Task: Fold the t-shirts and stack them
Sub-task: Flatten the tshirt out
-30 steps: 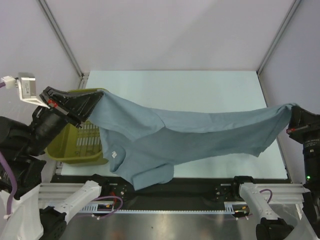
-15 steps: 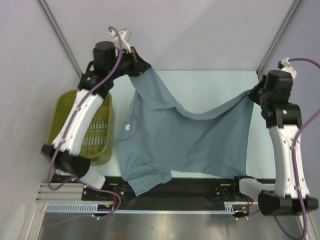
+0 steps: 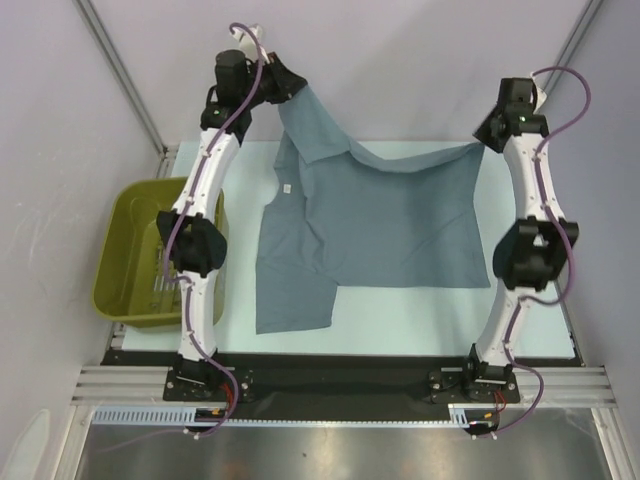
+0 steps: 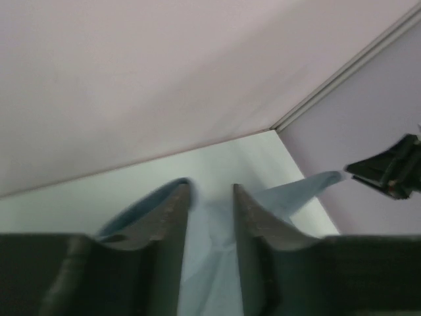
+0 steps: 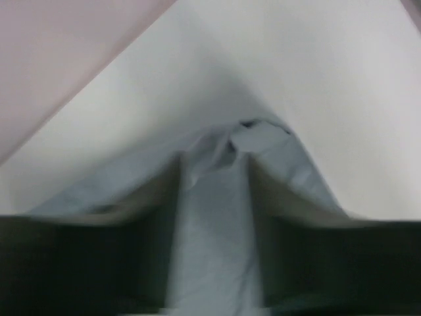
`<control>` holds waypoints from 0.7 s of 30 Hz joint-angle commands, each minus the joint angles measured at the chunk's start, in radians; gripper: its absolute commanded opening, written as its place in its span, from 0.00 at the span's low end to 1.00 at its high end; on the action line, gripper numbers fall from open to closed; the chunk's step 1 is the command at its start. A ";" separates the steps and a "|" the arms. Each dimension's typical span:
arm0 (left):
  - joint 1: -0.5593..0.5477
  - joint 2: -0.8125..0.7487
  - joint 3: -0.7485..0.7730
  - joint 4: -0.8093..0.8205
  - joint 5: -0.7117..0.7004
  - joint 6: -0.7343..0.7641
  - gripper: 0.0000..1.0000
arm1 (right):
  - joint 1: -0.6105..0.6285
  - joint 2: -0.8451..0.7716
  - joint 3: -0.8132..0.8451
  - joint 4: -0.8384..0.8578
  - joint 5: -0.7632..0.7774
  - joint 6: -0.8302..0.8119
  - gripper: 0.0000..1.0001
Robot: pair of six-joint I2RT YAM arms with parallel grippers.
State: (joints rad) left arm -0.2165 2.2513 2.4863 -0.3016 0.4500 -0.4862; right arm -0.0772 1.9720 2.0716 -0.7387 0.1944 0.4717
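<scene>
Both arms reach to the far edge of the tabletop (image 3: 400,300), a slate blue-grey t-shirt (image 3: 380,220) strung between them. The left fingers (image 3: 288,84), raised at the far left, stand slightly parted with cloth running through the gap; the right fingers (image 3: 488,133), at the far right, are likewise a little apart around a bunched corner. The rest of the shirt lies spread on the tabletop, beside an olive basket (image 3: 125,220)
</scene>
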 commanded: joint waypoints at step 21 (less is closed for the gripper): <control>-0.296 -0.850 -1.300 -0.240 -0.295 0.101 0.64 | -0.006 -0.596 -1.024 -0.051 -0.260 0.160 0.47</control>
State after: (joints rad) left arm -0.5480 1.5295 1.3205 -0.4820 0.1978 -0.3618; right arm -0.0998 1.4002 1.0813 -0.8833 0.0032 0.5842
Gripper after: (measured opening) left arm 0.640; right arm 0.470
